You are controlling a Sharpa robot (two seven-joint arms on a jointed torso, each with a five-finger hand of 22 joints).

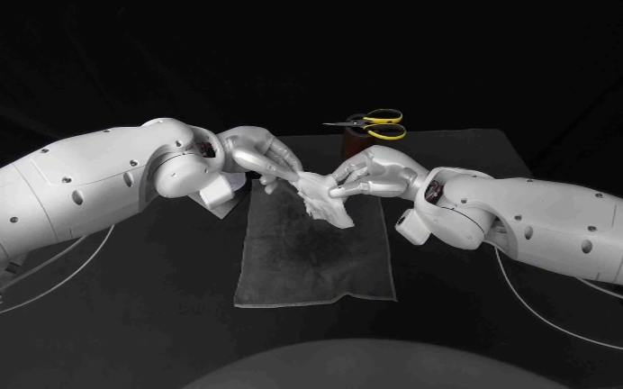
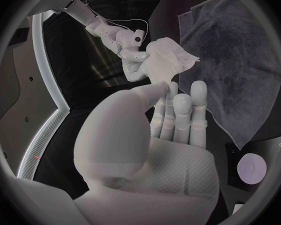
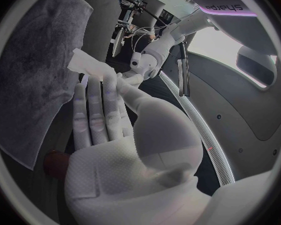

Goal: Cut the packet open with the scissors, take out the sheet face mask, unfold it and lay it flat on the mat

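The white sheet mask [image 1: 325, 202] hangs crumpled and partly folded between my two hands, above the far end of the grey mat [image 1: 316, 258]. My left hand [image 1: 266, 159] pinches its left edge. My right hand [image 1: 370, 175] pinches its right side. In the left wrist view the mask [image 2: 168, 60] sits just past my left hand's fingertips [image 2: 178, 97], with the right hand [image 2: 133, 60] behind it. In the right wrist view the mask [image 3: 85, 65] lies at my right hand's fingertips [image 3: 93, 85]. The white packet [image 1: 221, 193] lies on the table under my left wrist, partly hidden.
The yellow-handled scissors [image 1: 373, 122] lie across the top of a brown holder [image 1: 353, 147] at the mat's far edge, close behind my right hand. The near part of the mat [image 2: 240, 60] lies bare. Black table surrounds it.
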